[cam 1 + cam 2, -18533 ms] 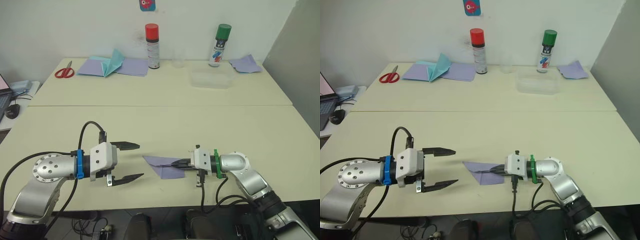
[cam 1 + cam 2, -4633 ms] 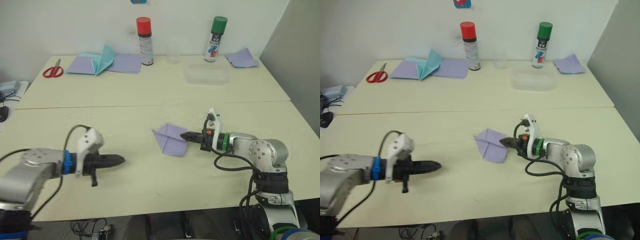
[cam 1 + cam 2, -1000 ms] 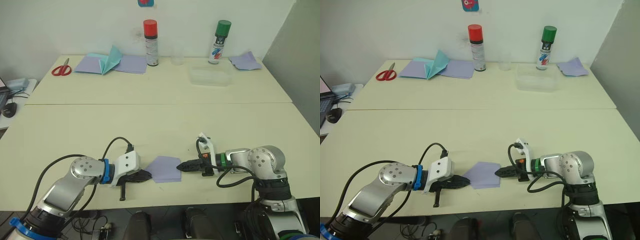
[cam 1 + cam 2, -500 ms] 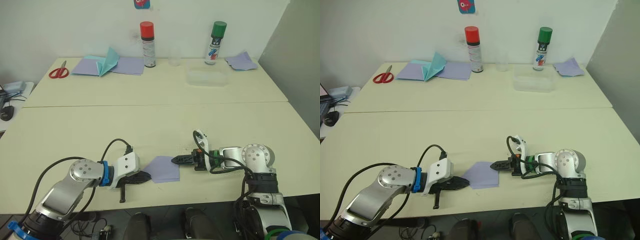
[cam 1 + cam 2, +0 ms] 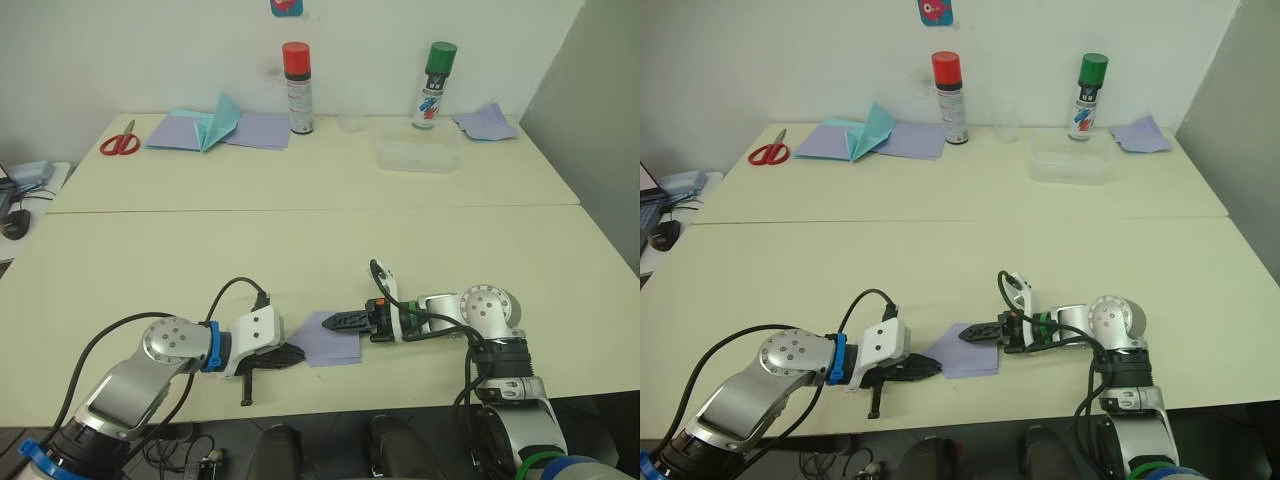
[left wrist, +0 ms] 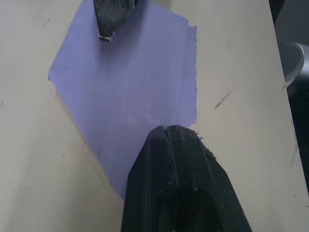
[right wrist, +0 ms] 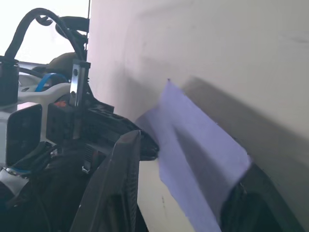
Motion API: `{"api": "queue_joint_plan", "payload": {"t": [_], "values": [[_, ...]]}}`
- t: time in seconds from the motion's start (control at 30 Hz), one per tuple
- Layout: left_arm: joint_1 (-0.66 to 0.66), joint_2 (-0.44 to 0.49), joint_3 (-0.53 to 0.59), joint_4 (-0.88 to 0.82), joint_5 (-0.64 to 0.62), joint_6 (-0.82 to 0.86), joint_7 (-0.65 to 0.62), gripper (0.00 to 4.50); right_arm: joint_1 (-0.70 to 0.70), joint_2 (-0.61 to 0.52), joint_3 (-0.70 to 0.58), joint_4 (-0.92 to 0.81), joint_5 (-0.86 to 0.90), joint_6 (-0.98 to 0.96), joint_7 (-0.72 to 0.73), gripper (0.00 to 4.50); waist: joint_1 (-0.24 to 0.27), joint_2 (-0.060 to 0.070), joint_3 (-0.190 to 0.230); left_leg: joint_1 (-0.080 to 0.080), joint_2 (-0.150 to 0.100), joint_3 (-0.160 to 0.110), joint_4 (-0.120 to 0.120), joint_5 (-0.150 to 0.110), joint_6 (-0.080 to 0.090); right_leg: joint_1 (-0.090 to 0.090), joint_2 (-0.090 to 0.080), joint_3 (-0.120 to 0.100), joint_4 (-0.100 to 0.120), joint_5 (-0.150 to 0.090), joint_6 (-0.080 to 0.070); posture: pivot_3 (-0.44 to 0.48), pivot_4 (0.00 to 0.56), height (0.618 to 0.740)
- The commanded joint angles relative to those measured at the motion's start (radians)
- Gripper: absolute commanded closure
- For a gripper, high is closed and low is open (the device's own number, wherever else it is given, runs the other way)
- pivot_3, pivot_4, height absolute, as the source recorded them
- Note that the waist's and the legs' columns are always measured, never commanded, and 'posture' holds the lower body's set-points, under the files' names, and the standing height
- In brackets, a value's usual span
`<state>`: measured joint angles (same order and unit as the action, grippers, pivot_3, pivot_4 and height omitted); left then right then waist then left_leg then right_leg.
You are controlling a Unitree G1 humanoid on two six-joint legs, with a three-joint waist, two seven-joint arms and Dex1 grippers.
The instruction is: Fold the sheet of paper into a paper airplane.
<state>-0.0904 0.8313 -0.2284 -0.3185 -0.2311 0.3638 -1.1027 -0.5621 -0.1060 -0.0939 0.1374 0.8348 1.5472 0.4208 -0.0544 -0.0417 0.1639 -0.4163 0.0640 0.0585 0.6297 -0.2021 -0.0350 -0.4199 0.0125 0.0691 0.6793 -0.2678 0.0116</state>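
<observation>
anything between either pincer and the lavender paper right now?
Nothing visible. The left pincer, shut, rests on one edge of the sheet of paper; the right pincer reaches over the opposite edge.

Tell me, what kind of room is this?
Probably a workshop or lab: plain cream tables against a white wall, holding red scissors, two spray cans, and coloured paper.

Two cream worktops [image 5: 300, 250], butted edge to edge.

Near worktop: folded lavender sheet of paper [image 5: 333, 338] flat by front edge. Far worktop: red scissors [image 5: 120, 145], lavender sheets [image 5: 262, 130] with teal pointed paper piece [image 5: 212, 122], red-capped spray can [image 5: 297, 88], green-capped spray can [image 5: 433, 85], clear container [image 5: 419, 154], lavender scrap [image 5: 484, 121].
</observation>
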Motion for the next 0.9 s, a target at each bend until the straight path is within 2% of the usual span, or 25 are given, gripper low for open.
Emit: {"api": "queue_joint_plan", "payload": {"t": [0.03, 0.37, 0.43, 0.57, 0.77, 0.9], "values": [[0.009, -0.006, -0.042, 0.016, 0.025, 0.012, -0.006, 4.5, -0.012, 0.019, 0.016, -0.004, -0.007, -0.04, 0.027, 2.5, 0.0, 0.0, 0.0, 0.0, 0.0, 0.0, 0.0, 0.0, 0.0, 0.0, 0.0, 0.0, 0.0, 0.0, 0.0, 0.0, 0.15, 0.74], [0.006, -0.005, -0.045, 0.023, 0.026, 0.009, -0.015, 4.5, 0.001, 0.013, 0.038, -0.012, -0.034, -0.119, 0.06, 2.5, 0.0, 0.0, 0.0, 0.0, 0.0, 0.0, 0.0, 0.0, 0.0, 0.0, -0.001, 0.0, 0.0, 0.0, 0.0, 0.0, 0.15, 0.74], [0.008, -0.004, -0.046, 0.023, 0.026, 0.01, -0.016, 4.5, 0.015, -0.004, 0.058, -0.036, -0.031, -0.118, 0.077, 3.05, 0.0, 0.0, 0.0, 0.0, 0.0, 0.0, 0.0, 0.0, 0.0, 0.0, -0.001, 0.0, 0.0, 0.0, 0.0, 0.0, 0.15, 0.74], [0.011, -0.002, -0.045, 0.023, 0.027, 0.011, -0.018, 4.5, 0.037, -0.028, 0.096, -0.077, -0.037, -0.137, 0.104, 4.43, 0.0, 0.0, 0.0, 0.0, 0.0, 0.0, 0.0, 0.0, 0.0, 0.0, -0.001, 0.0, -0.001, 0.0, 0.0, 0.0, 0.15, 0.74], [0.028, 0.005, -0.043, 0.027, 0.03, 0.0, -0.018, 4.5, 0.063, -0.066, 0.197, -0.13, -0.083, -0.246, 0.163, 4.47, -0.001, 0.0, -0.001, 0.001, 0.0, 0.0, 0.0, 0.0, 0.0, 0.0, -0.001, 0.0, -0.001, 0.0, 0.0, 0.0, 0.15, 0.74], [0.034, 0.007, -0.043, 0.027, 0.03, 0.0, -0.02, 4.5, 0.085, -0.145, 0.337, -0.213, -0.165, -0.451, 0.307, 4.47, -0.001, 0.0, -0.001, 0.001, 0.0, 0.0, 0.0, 0.0, 0.0, 0.0, 0.0, 0.0, -0.001, 0.0, 0.0, 0.0, 0.15, 0.74]]}}
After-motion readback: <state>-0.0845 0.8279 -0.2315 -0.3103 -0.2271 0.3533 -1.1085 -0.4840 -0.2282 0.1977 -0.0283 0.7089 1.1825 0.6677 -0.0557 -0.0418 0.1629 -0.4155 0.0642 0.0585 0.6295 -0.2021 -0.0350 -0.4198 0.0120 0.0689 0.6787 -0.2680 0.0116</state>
